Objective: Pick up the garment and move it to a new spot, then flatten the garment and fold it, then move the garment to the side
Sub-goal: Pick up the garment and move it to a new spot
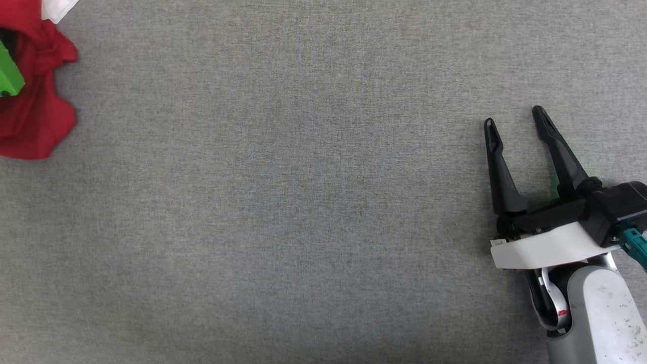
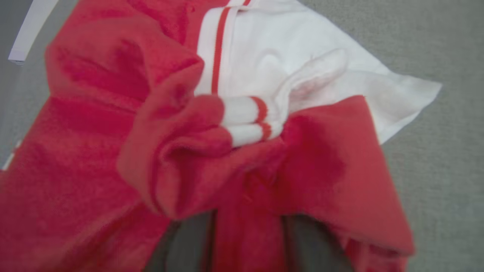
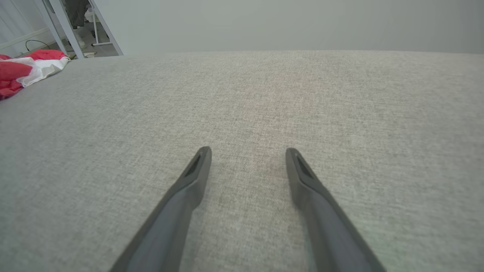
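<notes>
your garment [image 1: 35,116] lies crumpled on the grey table [image 1: 303,202]. the left gripper [image 2: 247,230] is down in the garment. red folds cover its dark fingers [image 2: 189,245] and one fold runs between them; whether they pinch it, you cannot tell. the right gripper [image 1: 513,115] is well apart from the garment, on its right, fingers spread and holding nothing.
</notes>
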You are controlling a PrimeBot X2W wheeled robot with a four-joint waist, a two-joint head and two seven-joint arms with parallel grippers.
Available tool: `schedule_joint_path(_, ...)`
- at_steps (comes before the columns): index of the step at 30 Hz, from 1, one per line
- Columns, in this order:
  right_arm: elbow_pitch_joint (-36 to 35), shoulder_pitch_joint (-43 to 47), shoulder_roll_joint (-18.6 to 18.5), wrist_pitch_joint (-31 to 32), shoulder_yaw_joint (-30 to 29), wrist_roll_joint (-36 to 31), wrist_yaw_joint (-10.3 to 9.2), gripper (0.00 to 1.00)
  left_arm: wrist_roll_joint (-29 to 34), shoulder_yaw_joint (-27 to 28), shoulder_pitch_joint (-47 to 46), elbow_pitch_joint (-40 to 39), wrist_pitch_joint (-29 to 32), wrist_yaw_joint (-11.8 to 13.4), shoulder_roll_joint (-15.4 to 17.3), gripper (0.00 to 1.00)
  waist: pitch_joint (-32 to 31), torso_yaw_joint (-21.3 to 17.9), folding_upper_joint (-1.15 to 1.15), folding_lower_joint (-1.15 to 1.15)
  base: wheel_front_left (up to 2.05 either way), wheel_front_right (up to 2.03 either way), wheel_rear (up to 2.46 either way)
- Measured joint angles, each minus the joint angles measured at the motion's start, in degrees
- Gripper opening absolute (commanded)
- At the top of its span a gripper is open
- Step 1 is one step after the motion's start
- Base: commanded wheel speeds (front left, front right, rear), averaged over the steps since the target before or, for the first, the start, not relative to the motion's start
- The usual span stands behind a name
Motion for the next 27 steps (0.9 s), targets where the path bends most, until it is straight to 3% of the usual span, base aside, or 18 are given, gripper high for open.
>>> schedule_joint_path(9, 2.5, -0.1, -0.1, -0.3, -0.6, -0.2, 0.0, 1.0, -1.5, -3.0, 1.1, 0.8, -9.9, -0.2, -0.5, 0.0, -3.4, 0.9, 0.0, 0.0, 0.0, 0.0, 0.0)
schedule_joint_path(14, 5.3, 0.8, 0.4, -1.3, -1.6, 0.3, 0.0, 1.0, -1.4, -3.4, 2.9, -1.7, -20.5, -0.2, -1.0, 0.0, -8.9, 1.3, 0.0, 0.0, 0.0, 0.0, 0.0)
schedule_joint_path(19, 7.3, 2.4, 1.0, -2.3, -2.3, 1.0, 0.0, 1.0, -0.5, -5.2, 5.9, -6.3, -22.4, -0.1, -2.8, 0.0, -13.7, 1.5, 0.0, 0.0, 0.0, 0.0, 0.0)
schedule_joint_path(27, 9.3, 5.1, 1.5, -3.1, -5.0, 2.1, 0.0, 1.0, 0.0, -8.4, 12.2, -18.3, -20.6, 3.6, -6.2, 0.0, -21.6, 1.7, 0.0, 0.0, 0.0, 0.0, 0.0)
